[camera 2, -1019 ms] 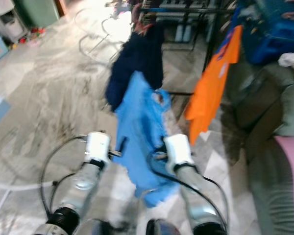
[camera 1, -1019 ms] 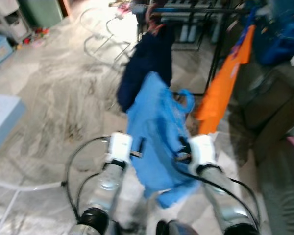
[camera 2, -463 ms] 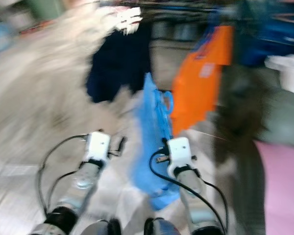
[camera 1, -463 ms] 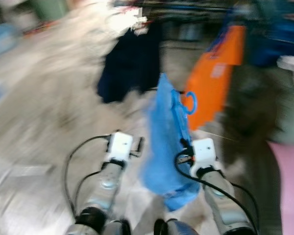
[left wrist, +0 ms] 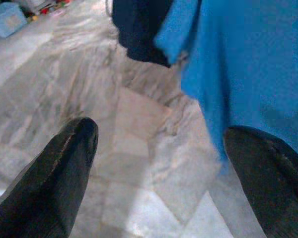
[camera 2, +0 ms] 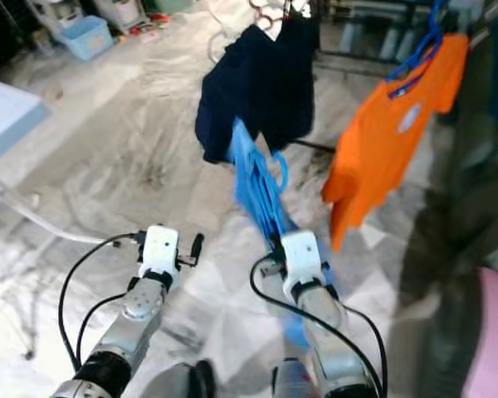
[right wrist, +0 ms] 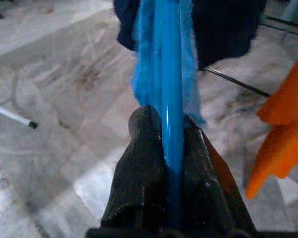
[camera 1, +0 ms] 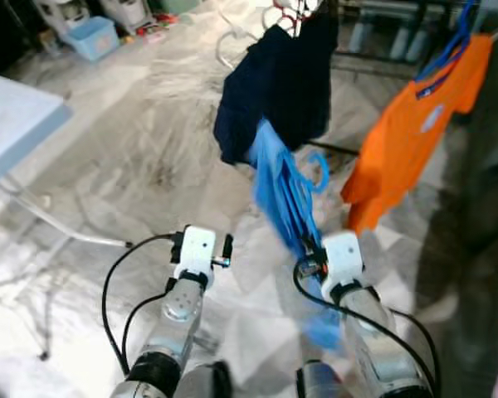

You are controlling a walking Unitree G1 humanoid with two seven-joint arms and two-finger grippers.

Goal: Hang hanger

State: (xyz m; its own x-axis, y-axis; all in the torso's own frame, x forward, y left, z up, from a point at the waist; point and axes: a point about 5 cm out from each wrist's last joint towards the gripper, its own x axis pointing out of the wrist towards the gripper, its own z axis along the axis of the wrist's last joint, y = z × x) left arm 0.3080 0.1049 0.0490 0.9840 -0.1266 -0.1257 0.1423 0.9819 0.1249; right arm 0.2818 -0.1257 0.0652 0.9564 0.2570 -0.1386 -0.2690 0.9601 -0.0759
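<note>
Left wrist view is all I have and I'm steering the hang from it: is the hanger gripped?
Observer: Yes, the right gripper is shut on the blue hanger.
Operator: Which way is the hook?
Observer: The hook points up, toward the orange shirt.
Operator: Anything already hung?
Observer: A navy garment hangs behind the blue shirt.
Operator: My gripper?
Observer: The left gripper is open with nothing between its fingers.

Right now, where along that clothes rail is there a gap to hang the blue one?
The open stretch lies between the dark navy garment and the orange T-shirt. The right gripper holds the blue plastic hanger with its light blue shirt below that gap. The rail's far ends are cropped.
</note>
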